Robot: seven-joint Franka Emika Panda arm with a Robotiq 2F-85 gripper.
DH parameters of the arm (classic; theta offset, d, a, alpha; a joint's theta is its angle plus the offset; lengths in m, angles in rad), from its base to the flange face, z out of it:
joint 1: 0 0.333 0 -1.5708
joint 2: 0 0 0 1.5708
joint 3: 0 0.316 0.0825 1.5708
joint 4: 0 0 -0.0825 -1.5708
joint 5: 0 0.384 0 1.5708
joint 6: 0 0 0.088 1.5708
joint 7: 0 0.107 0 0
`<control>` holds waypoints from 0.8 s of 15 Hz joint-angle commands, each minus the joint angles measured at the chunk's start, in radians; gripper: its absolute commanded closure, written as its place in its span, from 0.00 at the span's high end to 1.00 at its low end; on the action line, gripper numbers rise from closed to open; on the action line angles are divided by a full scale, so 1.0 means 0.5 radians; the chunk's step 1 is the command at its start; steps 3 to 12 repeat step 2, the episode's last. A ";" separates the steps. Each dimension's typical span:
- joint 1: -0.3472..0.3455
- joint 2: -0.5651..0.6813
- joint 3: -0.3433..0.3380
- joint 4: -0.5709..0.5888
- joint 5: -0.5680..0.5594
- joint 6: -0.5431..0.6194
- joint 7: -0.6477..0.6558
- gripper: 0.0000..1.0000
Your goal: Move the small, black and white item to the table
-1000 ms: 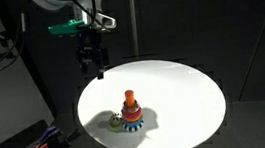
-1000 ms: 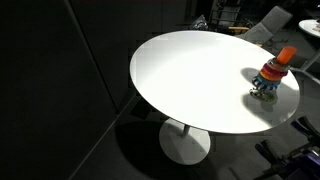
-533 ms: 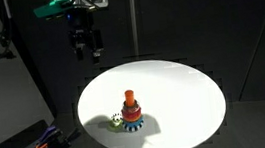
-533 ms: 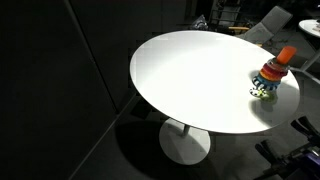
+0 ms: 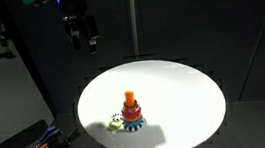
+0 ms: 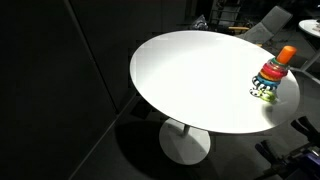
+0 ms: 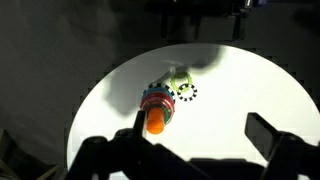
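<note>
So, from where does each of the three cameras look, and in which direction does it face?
Exterior view: beside the table, slightly above it, facing across to the toy stack; the gripper hangs high at the picture's top.
Exterior view: higher, looking down over the table; no part of the arm shows.
Wrist view: high above, looking down; the open gripper is dark at the bottom.
Shared: all three show the toy stack with the small black and white item beside it.
</note>
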 commanded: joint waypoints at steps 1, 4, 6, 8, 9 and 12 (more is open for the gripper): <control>-0.017 0.005 0.014 0.004 0.008 -0.004 -0.007 1.00; -0.017 0.008 0.014 0.004 0.008 -0.004 -0.007 1.00; -0.017 0.008 0.014 0.004 0.008 -0.004 -0.007 1.00; -0.017 0.008 0.014 0.004 0.008 -0.004 -0.007 1.00; -0.017 0.008 0.014 0.004 0.008 -0.004 -0.007 1.00; -0.017 0.008 0.014 0.004 0.008 -0.004 -0.007 1.00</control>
